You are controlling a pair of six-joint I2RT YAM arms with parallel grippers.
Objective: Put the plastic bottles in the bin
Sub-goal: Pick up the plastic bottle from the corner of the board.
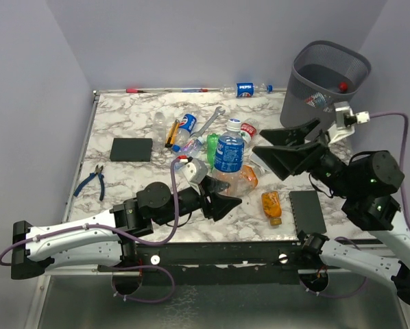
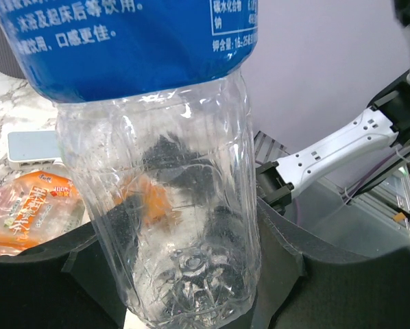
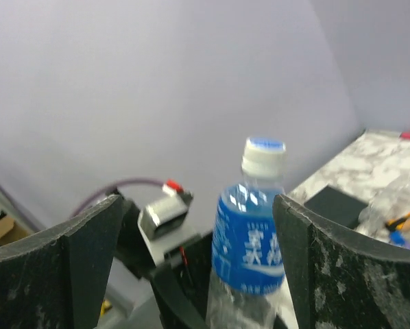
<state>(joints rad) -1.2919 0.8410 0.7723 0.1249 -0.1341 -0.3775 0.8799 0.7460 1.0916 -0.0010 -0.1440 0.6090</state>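
**Blue-labelled bottle (image 1: 229,152) held low: tipping risk**

Top view: left gripper (image 1: 224,195) clamps its clear base at centre; the bin (image 1: 304,86) stands at two o'clock. Left wrist: thin plastic may slip. Right wrist: right gripper (image 3: 197,202) gapes short of the neck, untouching; closing off-centre could knock it.

A white-capped, blue-labelled bottle (image 3: 249,255) stands upright beyond the wide-parted jaws.
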